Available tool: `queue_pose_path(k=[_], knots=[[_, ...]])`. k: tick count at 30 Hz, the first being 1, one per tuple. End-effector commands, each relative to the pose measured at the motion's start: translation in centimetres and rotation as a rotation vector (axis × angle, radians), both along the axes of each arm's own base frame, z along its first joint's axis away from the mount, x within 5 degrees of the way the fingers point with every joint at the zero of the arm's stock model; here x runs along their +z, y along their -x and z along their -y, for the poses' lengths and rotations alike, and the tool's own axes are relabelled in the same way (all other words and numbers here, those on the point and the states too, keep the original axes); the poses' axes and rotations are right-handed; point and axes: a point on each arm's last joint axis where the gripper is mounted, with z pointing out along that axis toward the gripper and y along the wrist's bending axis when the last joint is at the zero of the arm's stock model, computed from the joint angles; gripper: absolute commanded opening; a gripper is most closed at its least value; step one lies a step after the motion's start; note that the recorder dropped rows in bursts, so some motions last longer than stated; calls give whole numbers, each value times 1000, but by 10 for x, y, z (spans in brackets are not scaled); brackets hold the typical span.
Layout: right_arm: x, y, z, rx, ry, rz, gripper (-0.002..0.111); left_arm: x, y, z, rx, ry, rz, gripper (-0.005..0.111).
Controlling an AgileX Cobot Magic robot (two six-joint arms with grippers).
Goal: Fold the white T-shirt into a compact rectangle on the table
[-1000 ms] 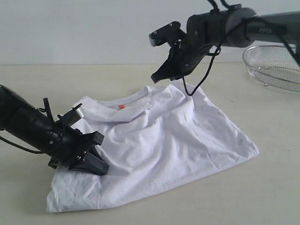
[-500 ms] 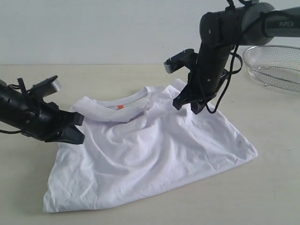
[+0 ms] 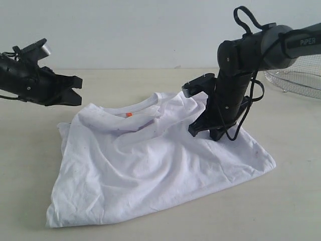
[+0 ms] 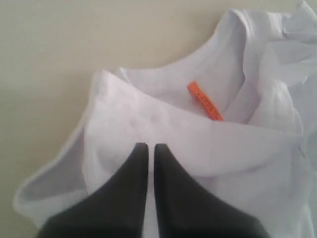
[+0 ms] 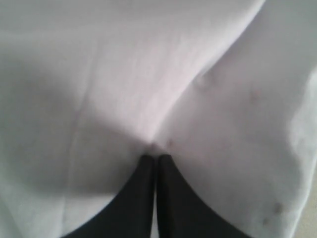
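Lying rumpled: one white T-shirt [image 3: 150, 165] (two tools [image 3: 74, 89] [image 3: 204, 132])

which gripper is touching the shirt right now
The right gripper: its shut tips are down on the shirt, on the upper right part. The left gripper, also shut, hangs in the air over the shirt's upper left part.

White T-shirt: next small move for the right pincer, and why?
Probably keep the right pincer still and shut, to hold down the white T-shirt beneath it. Its jaws are shut with the tips pressed onto the cloth, gripping nothing I can make out, and the shirt lies rumpled, not rectangular. The left pincer is shut, off the shirt.
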Motion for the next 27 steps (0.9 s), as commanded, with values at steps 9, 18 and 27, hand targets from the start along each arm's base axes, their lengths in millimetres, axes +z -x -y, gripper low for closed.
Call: queue_pose_path(k=[9,18,27], knots=[[-3,2,3,-9,4,-8,0,-25,-38,-9,46,-30,-19,60],[-4,3,4,-15,7,-23,0,-49,-48,3,-11,90,-128,51],[-4,3,4,-15,7,-23,0,-47,-50,3,-29,73,-113,5]])
